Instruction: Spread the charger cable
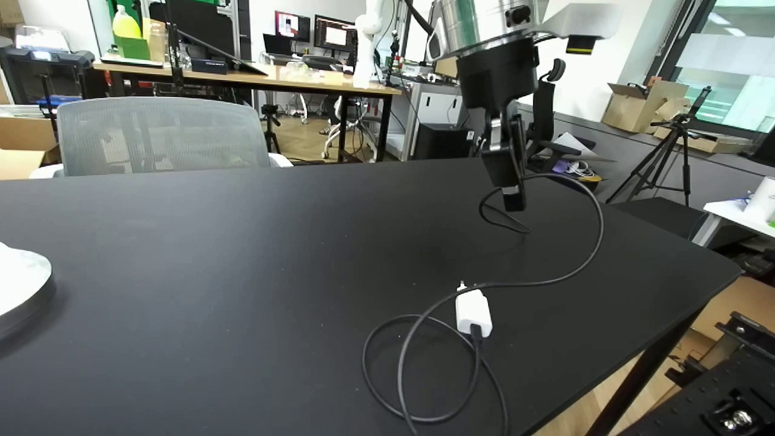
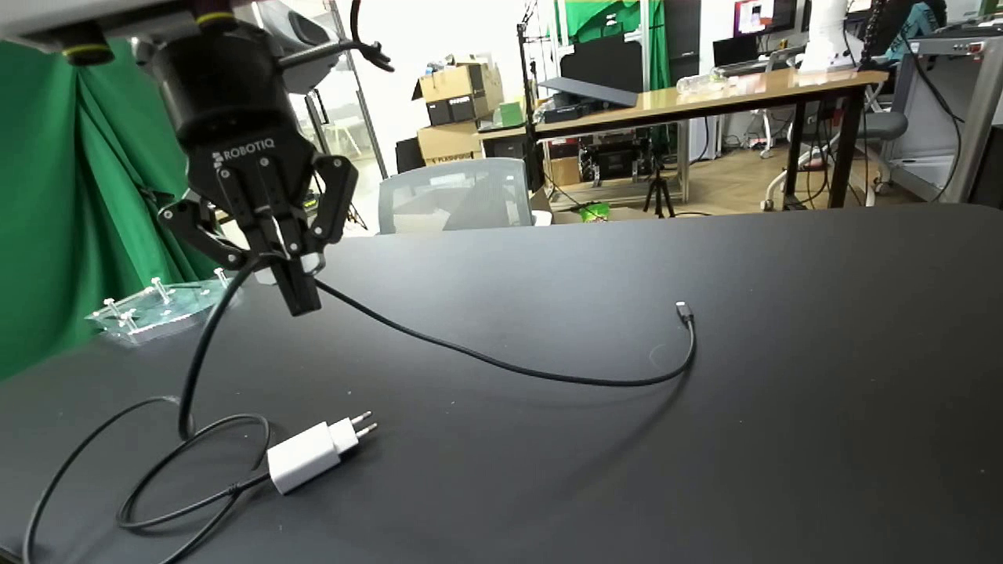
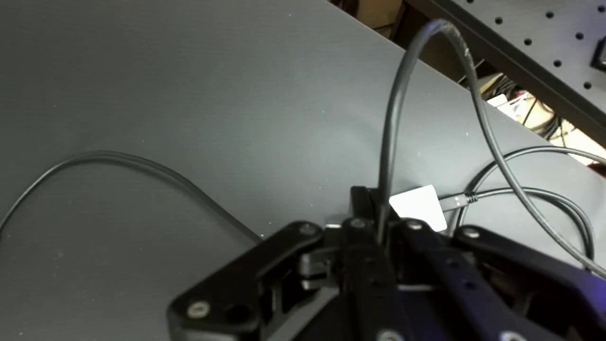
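The black charger cable [image 1: 533, 283] [image 2: 509, 366] [image 3: 391, 123] is pinched in my gripper [image 1: 512, 197] [image 2: 298, 290] [image 3: 371, 201], which is shut on it above the table. One side runs down and across the table to a small connector end [image 2: 684, 311]. The other side arches from the fingers down to loose crossing loops beside the white charger plug block [image 1: 473, 312] [image 2: 305, 456] [image 3: 419, 206]. The block lies on the table, its prongs showing in both exterior views. In the wrist view the fingers partly hide the block. Some of the loops run out of frame.
The black table [image 1: 212, 290] has an edge near the loops. A white round-edged object [image 1: 21, 281] stands at the table's side. A clear plate with bolts [image 2: 161, 305] lies behind the gripper. A grey chair [image 1: 163, 136] stands beyond the table. A perforated metal surface [image 3: 544, 45] lies past the edge.
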Motion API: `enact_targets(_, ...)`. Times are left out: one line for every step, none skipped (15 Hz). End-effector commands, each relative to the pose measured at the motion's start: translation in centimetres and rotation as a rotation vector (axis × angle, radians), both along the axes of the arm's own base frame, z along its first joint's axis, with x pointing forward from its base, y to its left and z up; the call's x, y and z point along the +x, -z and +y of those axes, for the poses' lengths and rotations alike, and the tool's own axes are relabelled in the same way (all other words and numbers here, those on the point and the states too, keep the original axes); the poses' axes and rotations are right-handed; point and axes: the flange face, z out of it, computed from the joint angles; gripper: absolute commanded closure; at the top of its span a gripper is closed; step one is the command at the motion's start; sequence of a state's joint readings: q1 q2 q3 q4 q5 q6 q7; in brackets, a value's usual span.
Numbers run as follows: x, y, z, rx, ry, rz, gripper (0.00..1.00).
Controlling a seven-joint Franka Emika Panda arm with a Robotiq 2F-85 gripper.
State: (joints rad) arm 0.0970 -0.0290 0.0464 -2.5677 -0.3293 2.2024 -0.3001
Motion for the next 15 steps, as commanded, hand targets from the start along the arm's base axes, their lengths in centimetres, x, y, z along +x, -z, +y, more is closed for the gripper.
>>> enact_targets(-0.6, 1.1, -0.4, -0.029, -0.195, 0.053, 0.99)
enact_targets(-0.6, 1.5, -0.6, -0.039, -0.251, 0.068, 0.99)
enact_targets(-0.6, 1.9, -0.8, -0.05, -0.307, 0.081, 0.99)
enact_targets(-0.4, 2.2, -1.0, -0.057, -0.365, 0.093, 0.99)
enact_targets(-0.2, 2.5, -1.0, -0.06, -0.419, 0.108, 0.99)
enact_targets(0.0, 2.7, -1.1, -0.062, -0.425, 0.113, 0.99)
enact_targets(0.2, 2.9, -1.0, -0.064, -0.393, 0.114, 0.99)
enact_targets(0.4, 3.0, -1.0, -0.065, -0.356, 0.095, 0.99)
enact_targets(0.6, 3.1, -1.1, -0.063, -0.355, 0.098, 0.99)
enact_targets(0.7, 3.3, -1.1, -0.062, -0.375, 0.103, 0.99)
enact_targets(0.7, 3.5, -1.1, -0.062, -0.396, 0.113, 0.99)
enact_targets(0.8, 3.8, -1.1, -0.063, -0.426, 0.12, 0.99)
enact_targets(0.9, 4.1, -1.0, -0.057, -0.447, 0.129, 0.99)
enact_targets(1.1, 4.5, -1.0, -0.04, -0.472, 0.143, 0.99)
enact_targets(1.3, 4.7, -1.0, -0.024, -0.499, 0.154, 0.99)
